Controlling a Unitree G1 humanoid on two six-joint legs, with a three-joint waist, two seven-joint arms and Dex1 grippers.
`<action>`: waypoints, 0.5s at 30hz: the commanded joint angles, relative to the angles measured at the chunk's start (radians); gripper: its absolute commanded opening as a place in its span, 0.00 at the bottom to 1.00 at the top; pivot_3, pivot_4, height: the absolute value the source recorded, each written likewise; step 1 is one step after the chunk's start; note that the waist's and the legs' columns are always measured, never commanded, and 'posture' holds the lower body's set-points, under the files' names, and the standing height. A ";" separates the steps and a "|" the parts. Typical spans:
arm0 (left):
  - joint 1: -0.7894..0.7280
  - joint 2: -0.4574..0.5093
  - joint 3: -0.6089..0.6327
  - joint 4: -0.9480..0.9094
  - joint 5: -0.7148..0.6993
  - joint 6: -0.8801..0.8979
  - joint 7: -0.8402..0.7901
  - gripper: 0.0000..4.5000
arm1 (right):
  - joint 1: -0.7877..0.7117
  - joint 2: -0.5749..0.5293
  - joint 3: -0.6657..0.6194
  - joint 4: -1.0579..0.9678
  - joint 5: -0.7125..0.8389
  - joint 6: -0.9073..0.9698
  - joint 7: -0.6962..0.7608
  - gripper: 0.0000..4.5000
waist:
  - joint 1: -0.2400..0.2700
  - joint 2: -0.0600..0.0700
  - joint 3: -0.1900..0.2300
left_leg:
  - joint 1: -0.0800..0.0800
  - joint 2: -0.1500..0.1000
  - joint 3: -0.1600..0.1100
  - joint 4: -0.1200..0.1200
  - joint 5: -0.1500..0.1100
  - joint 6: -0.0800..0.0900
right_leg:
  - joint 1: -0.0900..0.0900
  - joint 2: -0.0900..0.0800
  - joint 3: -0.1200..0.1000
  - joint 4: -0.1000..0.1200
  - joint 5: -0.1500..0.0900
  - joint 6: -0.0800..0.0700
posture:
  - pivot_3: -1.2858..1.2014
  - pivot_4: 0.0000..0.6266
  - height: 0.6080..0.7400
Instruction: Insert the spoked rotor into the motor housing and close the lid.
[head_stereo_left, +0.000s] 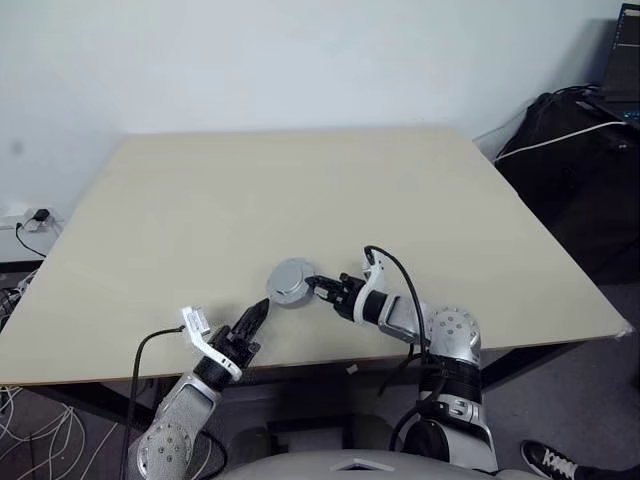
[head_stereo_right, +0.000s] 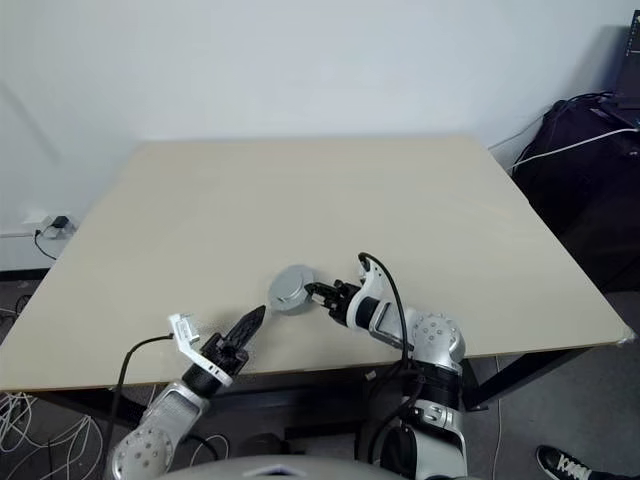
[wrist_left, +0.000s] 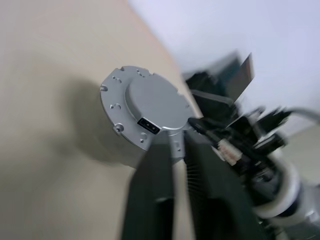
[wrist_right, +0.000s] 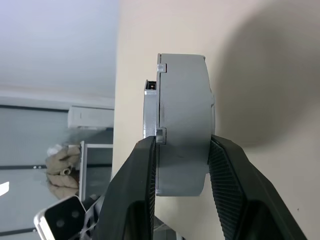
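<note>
The left hand (head_stereo_left: 254, 314) hangs just short of the motor housing (head_stereo_left: 291, 281), touching nothing, its fingers a little apart. The lid (wrist_left: 150, 107) sits closed on the housing, raised just off the desk (head_stereo_left: 300, 190). The right hand (head_stereo_left: 316, 286) clamps the housing's edge.

Beige table (head_stereo_left: 300, 190), white wall (head_stereo_left: 250, 60) behind. Black bag (head_stereo_left: 575, 170) with white cable (head_stereo_left: 550, 143) at right. Floor left: power strip (head_stereo_left: 30, 220), loose cables (head_stereo_left: 30, 425).
</note>
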 joint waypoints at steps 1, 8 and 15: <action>0.011 -0.019 0.021 -0.014 -0.105 0.029 0.008 0.48 | -0.039 0.075 -0.003 -0.065 0.086 -0.023 -0.001 0.27 | 0.000 0.000 0.000 | 0.000 0.000 0.000 0.000 0.000 0.000 | 0.000 0.000 0.000 0.000 0.000 0.000 | 0.52 0.00 1.00; 0.034 -0.034 0.037 -0.007 -0.239 0.074 0.045 0.99 | -0.041 0.086 0.010 -0.085 0.172 -0.018 -0.045 0.27 | -0.001 0.000 0.000 | 0.000 0.000 0.000 0.000 0.000 0.000 | 0.000 0.000 0.000 0.000 -0.001 -0.002 | 0.52 0.00 1.00; 0.017 -0.042 0.038 0.019 -0.294 0.082 0.065 1.00 | 0.000 0.095 0.050 -0.119 0.258 0.017 -0.094 0.27 | 0.000 0.000 0.000 | 0.000 0.000 0.000 0.000 0.000 0.000 | 0.000 0.000 0.000 0.000 -0.001 -0.002 | 0.52 0.00 1.00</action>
